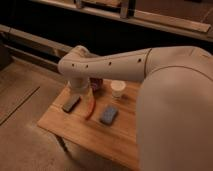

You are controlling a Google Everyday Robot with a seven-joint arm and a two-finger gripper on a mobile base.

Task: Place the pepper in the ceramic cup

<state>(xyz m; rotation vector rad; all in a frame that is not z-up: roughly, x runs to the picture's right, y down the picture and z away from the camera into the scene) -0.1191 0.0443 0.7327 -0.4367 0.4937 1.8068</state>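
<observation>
The pepper (90, 108), slim and red-orange, lies on the wooden table (75, 132) between a dark grey block and a blue pad. The ceramic cup (117, 89), small and white, stands upright toward the table's back edge, to the right of the pepper. My gripper (83, 94) hangs at the end of the big white arm, over the pepper's upper end. The arm's wrist hides most of it. I cannot tell whether it touches the pepper.
A dark grey block (71, 104) lies left of the pepper and a blue pad (109, 115) lies right of it. A dark bowl (96, 84) stands left of the cup, partly behind the arm. A dark wall with rails runs behind the table.
</observation>
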